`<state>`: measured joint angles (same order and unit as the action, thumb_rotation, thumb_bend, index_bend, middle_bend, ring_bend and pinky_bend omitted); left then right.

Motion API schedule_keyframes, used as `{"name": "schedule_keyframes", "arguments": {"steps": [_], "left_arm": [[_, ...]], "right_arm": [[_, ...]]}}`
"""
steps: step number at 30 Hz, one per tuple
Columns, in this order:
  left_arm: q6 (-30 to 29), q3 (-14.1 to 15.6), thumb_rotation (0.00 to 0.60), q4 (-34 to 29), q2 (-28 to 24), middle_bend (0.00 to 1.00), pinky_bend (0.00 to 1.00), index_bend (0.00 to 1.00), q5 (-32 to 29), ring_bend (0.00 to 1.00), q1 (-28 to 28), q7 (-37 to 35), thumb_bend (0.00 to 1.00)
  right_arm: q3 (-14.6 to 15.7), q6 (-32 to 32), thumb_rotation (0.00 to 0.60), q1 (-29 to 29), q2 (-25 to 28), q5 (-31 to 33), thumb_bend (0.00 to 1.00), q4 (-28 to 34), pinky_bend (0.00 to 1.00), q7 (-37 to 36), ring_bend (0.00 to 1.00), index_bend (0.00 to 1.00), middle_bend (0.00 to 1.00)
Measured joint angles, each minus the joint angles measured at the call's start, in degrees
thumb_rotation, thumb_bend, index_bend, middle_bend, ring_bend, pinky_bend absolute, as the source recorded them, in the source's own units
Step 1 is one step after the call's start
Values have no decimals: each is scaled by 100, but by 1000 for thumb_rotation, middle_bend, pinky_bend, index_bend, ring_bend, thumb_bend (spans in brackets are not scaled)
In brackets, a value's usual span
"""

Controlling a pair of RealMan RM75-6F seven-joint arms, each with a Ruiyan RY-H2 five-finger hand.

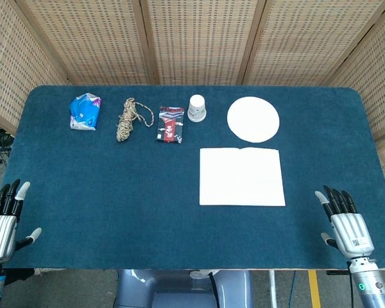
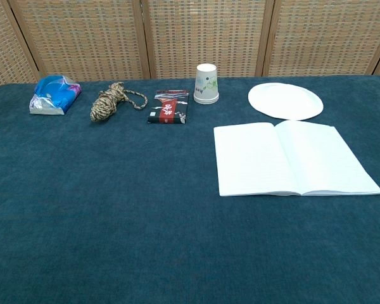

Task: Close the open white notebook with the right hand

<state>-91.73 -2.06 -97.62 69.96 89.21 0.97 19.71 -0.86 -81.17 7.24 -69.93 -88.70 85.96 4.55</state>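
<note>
White notebook [image 2: 294,158] pages blank; packet [image 2: 169,107] script unreadable.

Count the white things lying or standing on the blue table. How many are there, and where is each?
3: the open notebook at centre-right, the round plate just behind it, and the upside-down paper cup left of the plate.

Left hand [image 1: 4,218] at near-left edge in head view — palm down, fingers extended and apart, thumb out to the side, holding nothing. Right hand [image 1: 345,221] at near-right edge — same pose, fingers straight, pointing forward, empty. Neither visible in chest view.
</note>
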Motion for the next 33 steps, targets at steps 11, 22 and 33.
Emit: {"name": "schedule_keyframes", "arguments": {"steps": [11, 22, 33], "left_arm": [[-22, -6, 600, -19, -8, 0, 0, 0, 6, 0, -9, -6, 59], [-2, -32, 600, -33, -36, 0, 0, 0, -45, 0, 0, -36, 59], [-46, -29, 600, -76, -83, 0, 0, 0, -20, 0, -21, -34, 59]], "right_arm": [[3, 3, 600, 1, 21, -10, 291, 37, 0, -45, 0, 0, 0], [-26, 68, 600, 22, 8, 69, 282, 11, 0, -65, 0, 0, 0], [-137, 98, 600, 100, -3, 130, 255, 92, 0, -60, 0, 0, 0]]}}
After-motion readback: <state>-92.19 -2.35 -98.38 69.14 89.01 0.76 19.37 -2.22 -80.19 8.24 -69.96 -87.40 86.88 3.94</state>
